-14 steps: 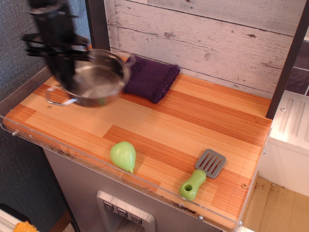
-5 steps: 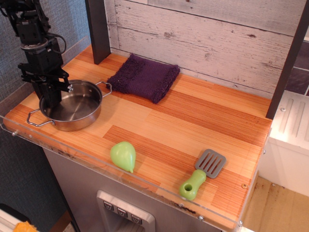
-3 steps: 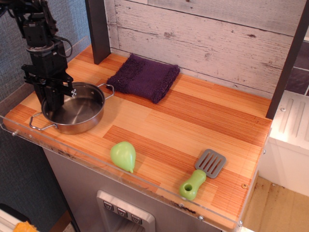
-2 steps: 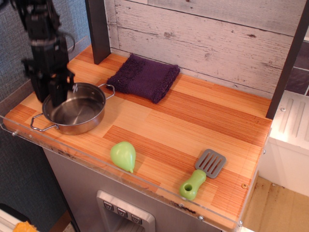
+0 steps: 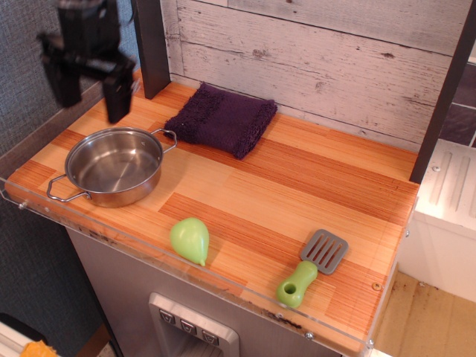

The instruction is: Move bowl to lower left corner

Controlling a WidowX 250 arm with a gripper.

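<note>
The bowl [image 5: 114, 165], a shiny shallow steel pot with two wire loop handles, sits flat on the striped wooden countertop near the lower left corner [image 5: 26, 190], close to the clear plastic rim. My gripper [image 5: 93, 97] hangs in the air above and behind the bowl, at the upper left. Its two black fingers are spread apart and hold nothing. It is blurred by motion.
A folded purple cloth [image 5: 223, 119] lies at the back by the wood-plank wall. A green pear [image 5: 190, 239] and a green-handled grey spatula [image 5: 311, 268] lie near the front edge. A dark post [image 5: 151, 44] stands at the back left.
My gripper carried the bowl from the back down to the lower left, set it on the counter, let go of its rim, and rose up and away.
</note>
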